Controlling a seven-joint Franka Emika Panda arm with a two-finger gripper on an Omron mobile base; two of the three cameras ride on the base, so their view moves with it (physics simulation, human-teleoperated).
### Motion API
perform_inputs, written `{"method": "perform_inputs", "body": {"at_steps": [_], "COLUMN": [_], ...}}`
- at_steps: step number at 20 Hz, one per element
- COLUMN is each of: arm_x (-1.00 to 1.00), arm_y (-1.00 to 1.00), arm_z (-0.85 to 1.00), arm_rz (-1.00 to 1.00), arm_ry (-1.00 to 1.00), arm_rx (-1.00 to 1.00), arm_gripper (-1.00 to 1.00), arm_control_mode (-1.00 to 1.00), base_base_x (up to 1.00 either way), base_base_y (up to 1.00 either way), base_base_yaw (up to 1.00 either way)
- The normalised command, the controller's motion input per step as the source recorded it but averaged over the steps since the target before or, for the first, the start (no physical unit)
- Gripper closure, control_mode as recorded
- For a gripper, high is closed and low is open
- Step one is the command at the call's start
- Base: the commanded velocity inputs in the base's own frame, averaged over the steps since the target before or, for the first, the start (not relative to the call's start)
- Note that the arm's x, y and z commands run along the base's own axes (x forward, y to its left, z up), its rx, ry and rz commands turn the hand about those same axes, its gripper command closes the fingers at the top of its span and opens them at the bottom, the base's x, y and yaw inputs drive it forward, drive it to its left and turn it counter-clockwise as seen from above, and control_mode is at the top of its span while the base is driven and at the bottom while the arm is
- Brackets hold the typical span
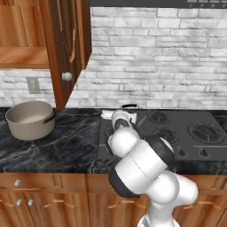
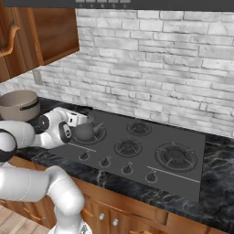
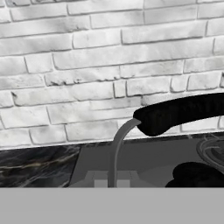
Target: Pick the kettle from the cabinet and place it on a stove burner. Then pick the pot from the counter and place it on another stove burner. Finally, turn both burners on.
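Observation:
The dark grey kettle point(image 2: 87, 131) stands on the stove's left burner, its black arched handle point(image 1: 128, 106) showing just above my white hand. My gripper point(image 2: 78, 119) is at the kettle's left side, shut on the thin grey wire of the handle point(image 3: 114, 148), which runs down between the fingertips of the gripper point(image 3: 112, 177). The black grip of the handle point(image 3: 175, 114) crosses the hand view, with the lid knob point(image 3: 194, 173) below it. The beige pot point(image 1: 30, 119) sits on the black marble counter point(image 1: 66, 146) at the left. The cabinet point(image 1: 24, 57) above it is open.
The cabinet door point(image 1: 66, 53) hangs open over the counter between pot and stove. Free burners lie at the middle point(image 2: 128, 146), rear point(image 2: 139, 127) and right point(image 2: 176, 155) of the cooktop. Small knobs point(image 2: 128, 169) line its front edge. A white brick wall point(image 2: 151, 68) backs everything.

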Motion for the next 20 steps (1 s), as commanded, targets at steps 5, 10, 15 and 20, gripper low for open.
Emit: {"method": "perform_inputs", "body": {"at_steps": [5, 10, 15, 20], "arm_x": [0.21, 0.32, 0.3, 0.27], "arm_y": [0.0, 0.0, 0.0, 0.01], "arm_z": [-0.14, -0.09, -0.12, -0.18], "arm_rz": [0.0, 0.02, 0.03, 0.03], "arm_ry": [0.0, 0.02, 0.03, 0.03], "arm_rx": [0.0, 0.0, 0.0, 0.0], "arm_gripper": [1.0, 1.0, 1.0, 1.0], "arm_control_mode": [-1.0, -1.0, -1.0, -1.0], "base_base_x": [0.0, 0.0, 0.0, 0.0], "base_base_y": [0.0, 0.0, 0.0, 0.0], "base_base_yaw": [0.0, 0.0, 0.0, 0.0]}}
